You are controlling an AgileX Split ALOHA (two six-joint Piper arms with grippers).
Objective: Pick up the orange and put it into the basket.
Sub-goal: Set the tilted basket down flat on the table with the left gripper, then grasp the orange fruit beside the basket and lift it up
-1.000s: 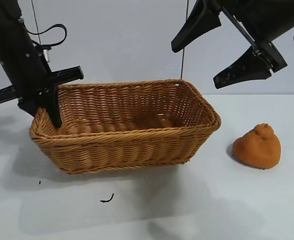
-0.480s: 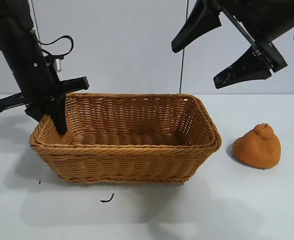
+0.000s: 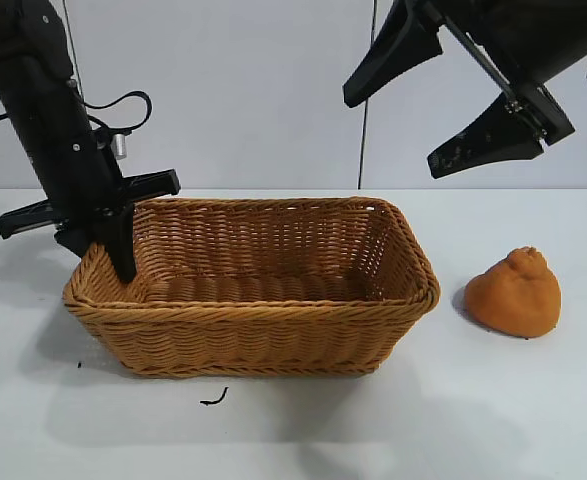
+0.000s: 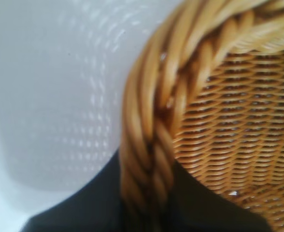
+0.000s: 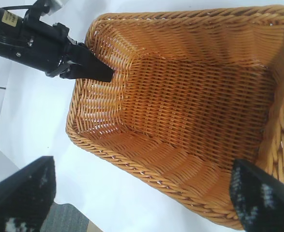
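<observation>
The basket (image 3: 258, 306) stands flat on the white table, left of centre, with nothing inside it. To its right the orange (image 3: 513, 295) lies on the table, clear of the basket's right end. My left gripper (image 3: 115, 252) is at the basket's left end and straddles the braided rim (image 4: 146, 121), with a dark finger (image 4: 83, 203) pressed against each side: shut on the rim. My right gripper (image 3: 391, 135) hangs high over the basket's right end, open and holding nothing, well above and to the left of the orange. In the right wrist view the basket (image 5: 190, 96) fills the frame, and the orange is out of view.
A small dark scrap (image 3: 213, 397) lies on the table in front of the basket. A thin cable (image 3: 365, 100) hangs behind it against the pale wall. The table is bare in front of the orange and beyond it to the right.
The basket was tilted and now rests level on the table. My left gripper moved slightly to the right with the rim. The right gripper and the orange have stayed where they were.
</observation>
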